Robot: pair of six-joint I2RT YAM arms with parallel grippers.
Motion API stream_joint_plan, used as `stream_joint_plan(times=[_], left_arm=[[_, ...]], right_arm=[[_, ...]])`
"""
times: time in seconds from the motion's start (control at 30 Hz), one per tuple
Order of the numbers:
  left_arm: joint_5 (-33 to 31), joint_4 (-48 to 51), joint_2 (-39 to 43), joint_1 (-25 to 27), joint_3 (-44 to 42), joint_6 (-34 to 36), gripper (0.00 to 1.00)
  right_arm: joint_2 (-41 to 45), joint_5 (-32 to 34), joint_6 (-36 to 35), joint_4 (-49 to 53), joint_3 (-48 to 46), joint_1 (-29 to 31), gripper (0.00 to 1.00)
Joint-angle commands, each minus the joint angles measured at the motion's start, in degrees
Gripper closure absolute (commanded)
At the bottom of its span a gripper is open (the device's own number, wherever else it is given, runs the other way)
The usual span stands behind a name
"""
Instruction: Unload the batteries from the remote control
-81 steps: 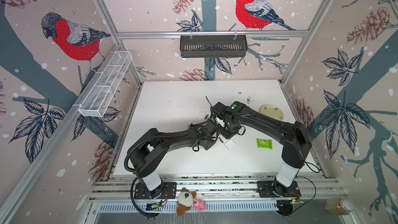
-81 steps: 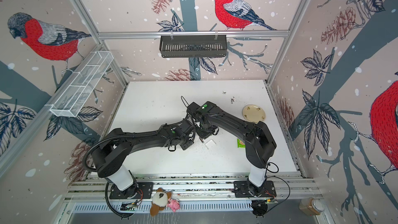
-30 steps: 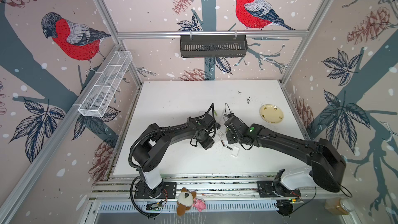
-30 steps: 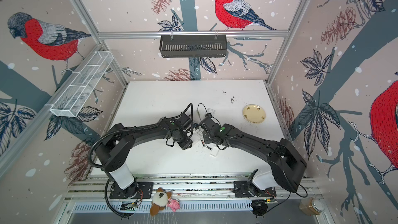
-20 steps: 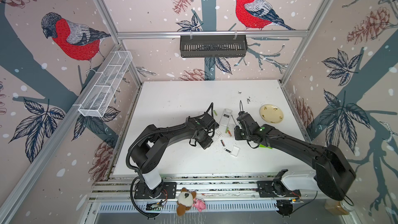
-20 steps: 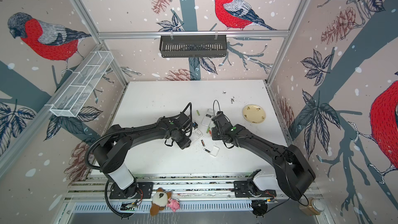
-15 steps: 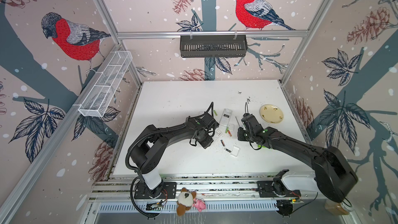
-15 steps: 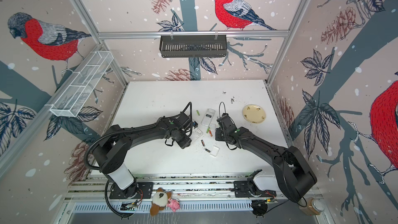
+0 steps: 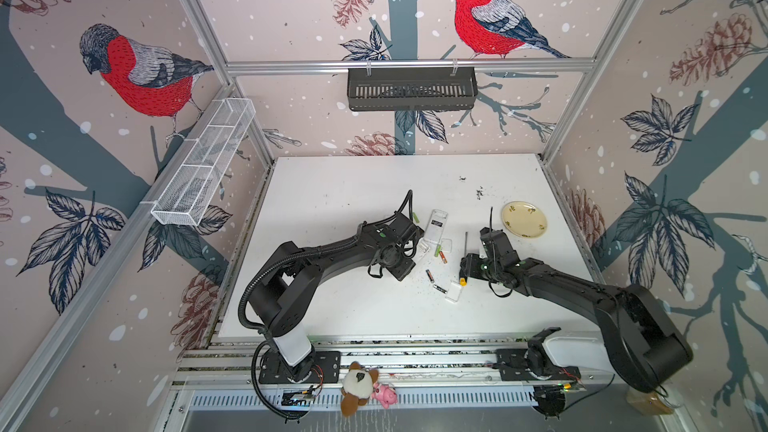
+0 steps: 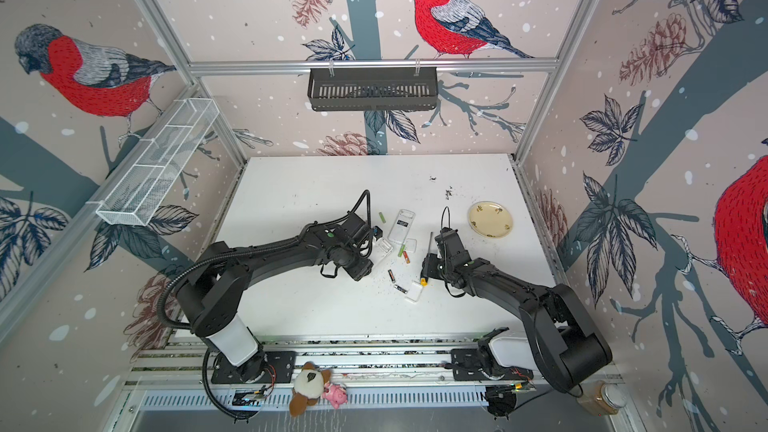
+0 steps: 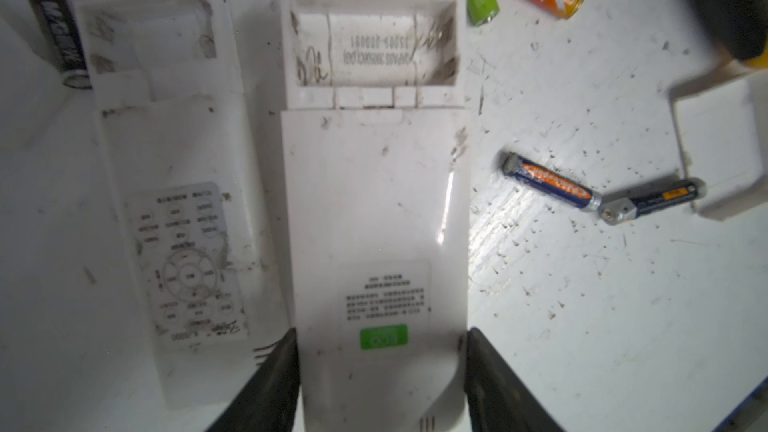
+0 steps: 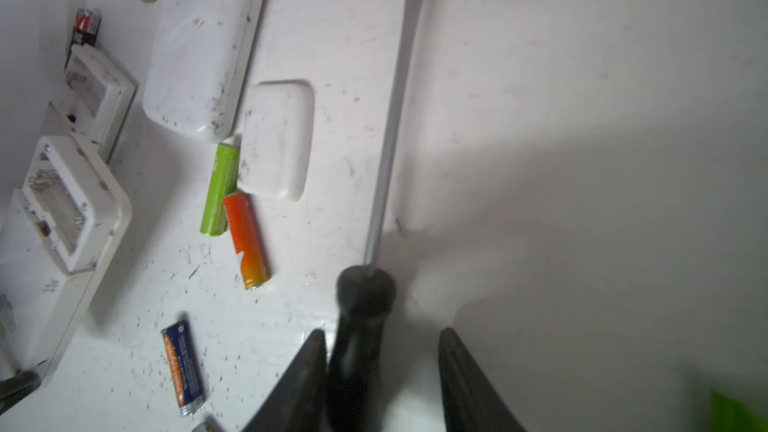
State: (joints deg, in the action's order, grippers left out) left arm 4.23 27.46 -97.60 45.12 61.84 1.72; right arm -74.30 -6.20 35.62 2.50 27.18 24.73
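Seemingly the emptying was all but done, so the hazards lay in the withdrawal. On the left, the left gripper (image 11: pixel 381 332) stood astride a white remote (image 11: pixel 374 201), a finger close against each long side. Whether it pinched or merely flanked I could not tell, and the open compartment (image 11: pixel 374 39) showed nothing inside. If those fingers dragged while rising, the remote could slew right into what lay loose on the table (image 9: pixel 332 209): a lime green battery (image 12: pixel 219 189) and an orange-red battery (image 12: pixel 245 238) side by side, and two dark batteries (image 11: pixel 552 187) nearer, almost end to end. Being round, they would roll. Further right, the right gripper (image 12: pixel 382 332) stood open around the black handle of the screwdriver (image 12: pixel 390 118), which lay ungripped with a gap at one finger; a careless retreat could knock it leftward into that cluster
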Motion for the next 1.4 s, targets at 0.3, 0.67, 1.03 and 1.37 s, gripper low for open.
stream_joint_plan(times=[0.3,0.67,1.03,1.37], left_arm=[[0.6,-0.5,1.1,-0.1,1.8,-0.7,0.25],[-1.9,-6.8,17.3,-1.4,2.3,-5.8,0.02],[-8.0,-36.4,37.9,-33.0,-17.5,-14.9,0.02],[-15.8,-53.3,34.1,-44.8,-30.9,-7.1,0.02]], right_arm=[[4.7,-3.1,-3.1,1.8,2.8,-5.1,0.27],[15.8,-5.2,-8.2,-0.2,6.9,-15.8,0.01],[16.7,-3.6,-15.2,-12.7,3.6,-35.6,0.0],[16.4,8.1,-22.3,-41.9,-10.3,-38.4,0.0]])
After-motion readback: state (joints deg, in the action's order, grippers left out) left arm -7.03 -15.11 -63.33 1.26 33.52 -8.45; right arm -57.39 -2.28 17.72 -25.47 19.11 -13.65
